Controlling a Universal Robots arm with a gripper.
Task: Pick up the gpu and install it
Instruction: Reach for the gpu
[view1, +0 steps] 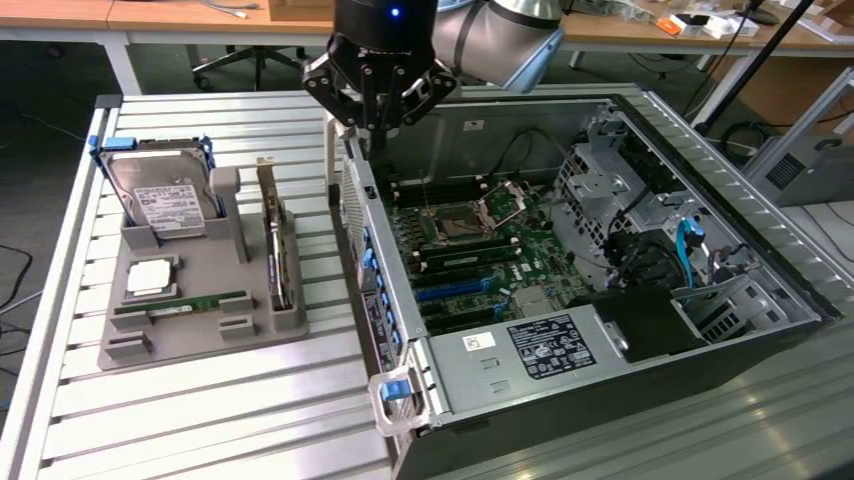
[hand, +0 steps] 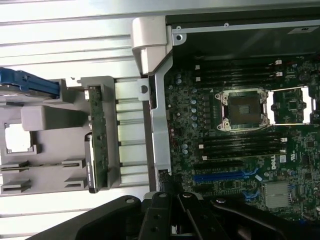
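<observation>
The gpu (view1: 276, 242) stands on its long edge in a slot of the grey holder tray (view1: 200, 340), to the exterior view's left of the open computer case (view1: 747, 300). It is a thin green card with a dark face and a silver bracket end. In the wrist view the gpu (hand: 96, 145) lies along the tray beside the case wall. My gripper (view1: 378, 132) hangs above the far end of the case's left wall, to the exterior view's right of the gpu and well above it. Its fingers are shut with nothing between them. The gripper (hand: 172, 196) shows as black linkages over the motherboard's edge.
The tray also holds a silver hard drive (view1: 167, 195) in a blue frame, a square processor (view1: 150, 278) and a slim memory stick (view1: 180, 303). Inside the case lie the motherboard (view1: 501, 255) with blue slots (view1: 451, 290), a power supply (view1: 541, 350) and drive cages (view1: 601, 190).
</observation>
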